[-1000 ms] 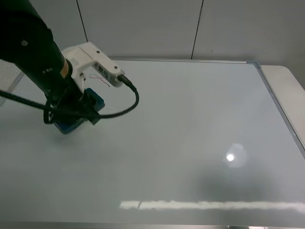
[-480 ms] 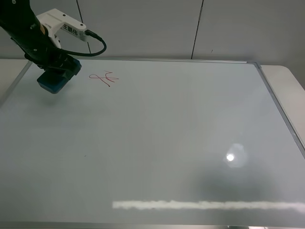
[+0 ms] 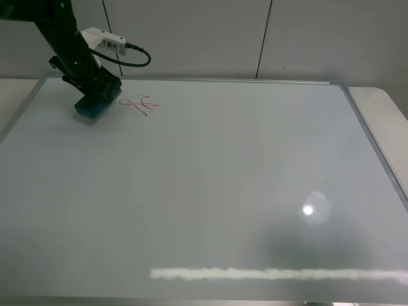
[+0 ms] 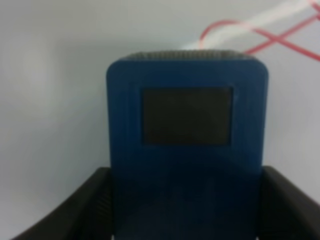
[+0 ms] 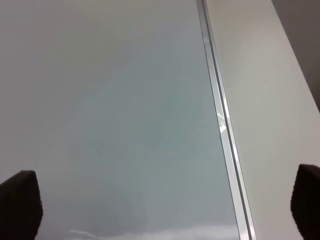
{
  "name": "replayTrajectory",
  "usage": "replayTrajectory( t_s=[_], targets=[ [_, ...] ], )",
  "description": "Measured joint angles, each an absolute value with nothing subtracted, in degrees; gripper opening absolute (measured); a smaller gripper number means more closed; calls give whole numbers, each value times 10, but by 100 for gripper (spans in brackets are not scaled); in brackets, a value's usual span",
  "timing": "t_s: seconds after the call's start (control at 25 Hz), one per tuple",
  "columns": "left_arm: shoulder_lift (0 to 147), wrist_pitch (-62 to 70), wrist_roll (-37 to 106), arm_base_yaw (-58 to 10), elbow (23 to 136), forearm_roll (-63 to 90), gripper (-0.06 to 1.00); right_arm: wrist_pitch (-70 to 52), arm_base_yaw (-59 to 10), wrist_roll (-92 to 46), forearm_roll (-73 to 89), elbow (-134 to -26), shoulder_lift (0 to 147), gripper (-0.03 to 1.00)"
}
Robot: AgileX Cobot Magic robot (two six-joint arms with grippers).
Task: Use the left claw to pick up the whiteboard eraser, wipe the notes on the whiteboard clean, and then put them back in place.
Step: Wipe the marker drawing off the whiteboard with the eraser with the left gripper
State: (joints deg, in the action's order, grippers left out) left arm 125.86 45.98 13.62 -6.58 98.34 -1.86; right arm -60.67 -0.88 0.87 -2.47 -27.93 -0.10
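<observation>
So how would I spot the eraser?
Find the big white board with the silver frame, then its far left corner. The eraser is the blue block gripped in the black arm's claw, beside the red scribble: the only blue thing there.

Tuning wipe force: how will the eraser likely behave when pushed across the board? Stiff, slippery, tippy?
Probably stiff: the eraser shows straight, unbowed edges while clamped in the left claw. Likely slides easily, since the board is glossy enough to mirror lights. Its broad flat shape suggests little tipping.
</observation>
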Motion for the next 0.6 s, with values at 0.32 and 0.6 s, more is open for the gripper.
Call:
replayTrajectory(
  t_s=[0.32, 0.6],
  targets=[
    [1343, 477, 169, -55, 1072, -4, 55, -607, -9, 9, -25, -279, -1, 99],
    [1356, 486, 214, -51, 1086, 41, 55, -607, -9, 9, -25, -279, -1, 99]
  ],
)
